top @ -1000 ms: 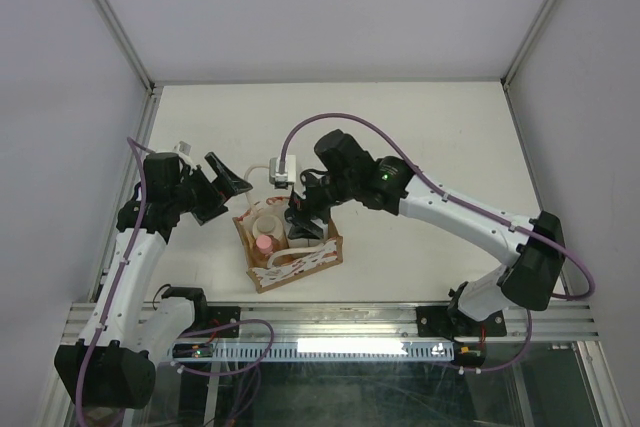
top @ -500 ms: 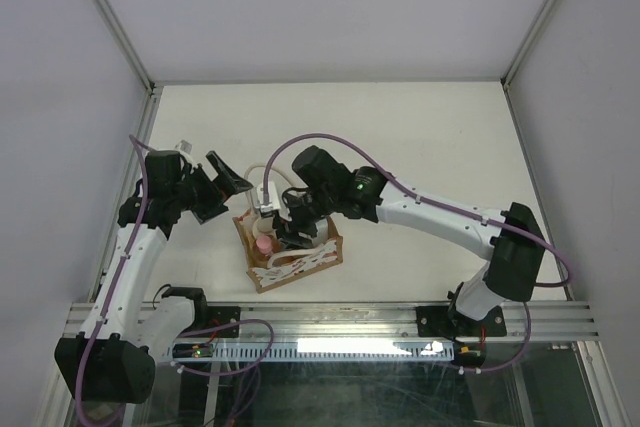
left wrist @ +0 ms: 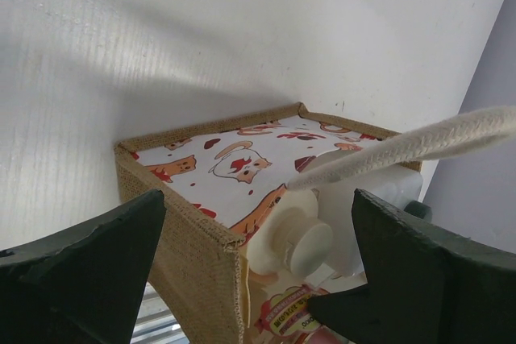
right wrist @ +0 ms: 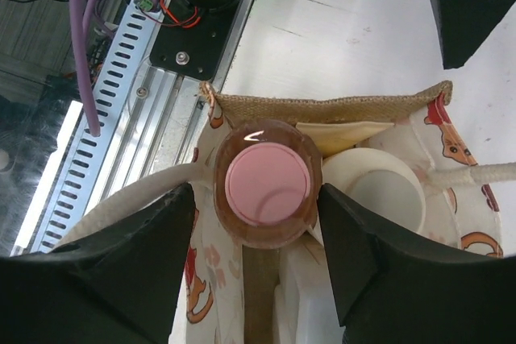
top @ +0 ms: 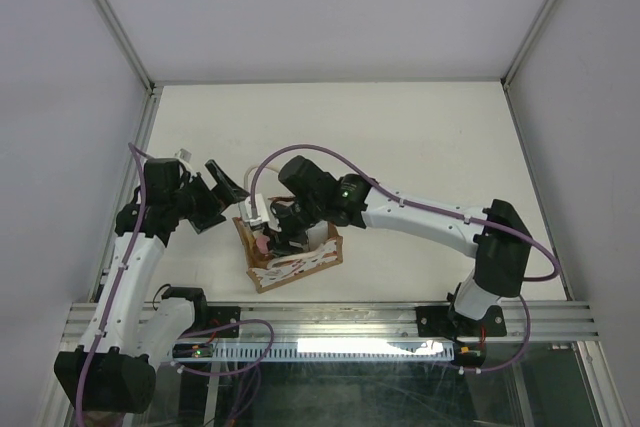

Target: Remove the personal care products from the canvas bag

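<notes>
Currently the orange bottle point(right wrist: 266, 184) stands upright inside the canvas bag point(right wrist: 322, 108), with its long axis vertical and its pink cap pointing straight up at the right wrist camera. It sits at the left end of the bag, close to the burlap end wall. The beige bottle point(right wrist: 375, 191) stands upright just beside it. The right gripper point(right wrist: 256, 196) reaches down into the bag with its fingers spread either side of the orange bottle. A sliver of space shows on one side, and a firm grip cannot be confirmed. The left gripper point(left wrist: 258, 203) is spread wide and empty just outside the bag's left end, beside a rope handle point(left wrist: 403, 147). One second earlier the right gripper was over the bag's far right part; it has since moved left and lower.
</notes>
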You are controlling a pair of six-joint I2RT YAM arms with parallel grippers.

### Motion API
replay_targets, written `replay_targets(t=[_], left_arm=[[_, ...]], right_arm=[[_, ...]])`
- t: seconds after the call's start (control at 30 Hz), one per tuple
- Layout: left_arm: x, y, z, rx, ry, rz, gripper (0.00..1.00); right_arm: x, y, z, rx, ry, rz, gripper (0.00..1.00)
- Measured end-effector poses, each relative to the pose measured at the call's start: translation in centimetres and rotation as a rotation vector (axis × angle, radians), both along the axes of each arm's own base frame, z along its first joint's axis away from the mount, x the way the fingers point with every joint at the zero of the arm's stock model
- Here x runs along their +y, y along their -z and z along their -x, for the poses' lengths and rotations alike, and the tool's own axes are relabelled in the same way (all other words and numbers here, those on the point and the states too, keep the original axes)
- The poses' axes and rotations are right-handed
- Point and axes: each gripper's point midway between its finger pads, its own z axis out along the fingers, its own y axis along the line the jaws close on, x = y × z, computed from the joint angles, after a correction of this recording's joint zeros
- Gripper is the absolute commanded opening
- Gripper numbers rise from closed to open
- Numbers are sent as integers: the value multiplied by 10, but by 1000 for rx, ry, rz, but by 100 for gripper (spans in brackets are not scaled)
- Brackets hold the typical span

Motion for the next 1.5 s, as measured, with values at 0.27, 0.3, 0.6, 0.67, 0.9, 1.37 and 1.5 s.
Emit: replay_targets(t=[0.27, 0.3, 0.6, 0.67, 0.9, 1.37, 1.5], left_arm=[[3, 1, 4, 9, -12, -13, 98], [3, 1, 4, 9, -12, -13, 98], [5, 0, 4, 1, -25, -22, 98], [6, 1, 4, 3, -28, -25, 98], [6, 5, 2, 20, -30, -28, 98], [6, 9, 1, 39, -29, -30, 99], [6, 8, 1, 36, -29, -29, 99]], right_arm=[[14, 6, -2, -43, 2, -18, 53], [15, 6, -2, -46, 1, -19, 58], [23, 25, -2, -71, -14, 13, 65], [24, 28, -2, -82, -20, 18, 58], [24, 30, -1, -87, -17, 24, 23], [16, 23, -8, -44, 118, 96, 0], [11, 11, -12, -15, 213, 106, 0]])
